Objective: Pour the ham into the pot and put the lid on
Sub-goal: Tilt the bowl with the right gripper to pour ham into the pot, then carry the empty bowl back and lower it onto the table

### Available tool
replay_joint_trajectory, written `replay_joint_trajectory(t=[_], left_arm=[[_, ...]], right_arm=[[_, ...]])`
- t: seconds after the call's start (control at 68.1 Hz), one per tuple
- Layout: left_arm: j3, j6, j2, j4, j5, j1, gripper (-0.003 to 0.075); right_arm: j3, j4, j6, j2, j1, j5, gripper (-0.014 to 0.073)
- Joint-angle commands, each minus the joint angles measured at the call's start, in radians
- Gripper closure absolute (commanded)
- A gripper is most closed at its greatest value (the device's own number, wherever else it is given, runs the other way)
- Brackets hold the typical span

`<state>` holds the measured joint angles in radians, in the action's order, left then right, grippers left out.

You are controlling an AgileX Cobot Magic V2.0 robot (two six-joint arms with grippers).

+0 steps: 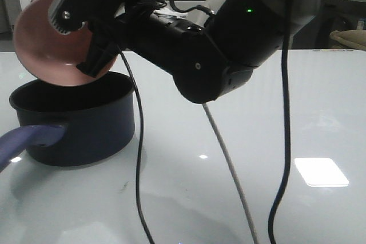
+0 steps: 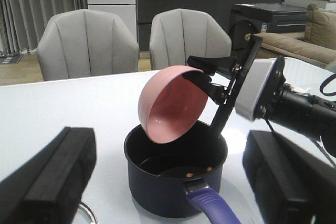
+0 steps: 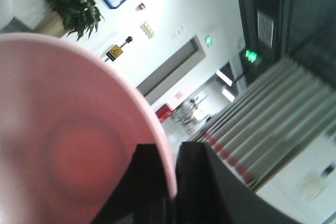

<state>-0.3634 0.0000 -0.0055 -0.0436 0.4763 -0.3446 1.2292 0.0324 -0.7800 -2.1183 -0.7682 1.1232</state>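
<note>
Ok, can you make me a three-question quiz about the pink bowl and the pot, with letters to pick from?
1. Where is the pink bowl?
A. Flat on the table
B. Held tipped over the pot
C. Inside the pot

2. What colour is the pot's handle?
A. Purple-blue
B. Red
C. Yellow

3. What is the right gripper doing?
A. Hanging open and empty
B. Holding the pot's handle
C. Clamped on the bowl's rim

Answers:
1. B, the left wrist view shows the bowl tilted in the air with its opening facing down toward the pot.
2. A, the handle sticking out toward the camera is purple-blue against the dark navy pot.
3. C, the right wrist view shows its fingers pinching the pink rim. A few small ham chunks already lie on the pot's black bottom.
</note>
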Motion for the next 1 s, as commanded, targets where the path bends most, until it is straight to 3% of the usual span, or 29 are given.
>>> replay_joint_trajectory(t=[0.0,0.176,0.235,0.323,0.397,0.588,0.837,0.984], left_arm=[[-0.024,0.0,0.006,-0.01,-0.088,-0.008,0.0118],[-0.024,0.0,0.006,-0.01,-0.088,-0.008,0.0118],[-0.024,0.0,0.006,-0.01,-0.088,-0.008,0.0118],[-0.024,0.0,0.006,-0.01,-0.088,-0.008,0.0118],[-0.024,0.0,0.006,-0.01,-0.088,-0.008,0.0118],[-0.024,0.0,0.006,-0.01,-0.088,-0.008,0.0118],[-0.024,0.0,0.006,-0.01,-0.088,-0.008,0.0118],[-0.024,0.0,0.006,-0.01,-0.088,-0.008,0.0118]], right_arm=[[0.021,0.086,0.299,0.06,0.002,0.16,0.0464],[0.021,0.107,0.897,0.07,0.002,0.139,0.0464],[0.021,0.107,0.992,0.09,0.002,0.08,0.0464],[0.021,0.107,0.987,0.15,0.006,-0.116,0.0464],[0.021,0.107,0.925,0.234,0.015,-0.37,0.0464],[0.021,0.107,0.799,0.427,0.079,-0.86,0.0464],[0.021,0.107,0.802,0.57,0.258,-1.324,0.0464],[0.021,0.106,0.802,0.568,0.339,-1.484,0.0464]])
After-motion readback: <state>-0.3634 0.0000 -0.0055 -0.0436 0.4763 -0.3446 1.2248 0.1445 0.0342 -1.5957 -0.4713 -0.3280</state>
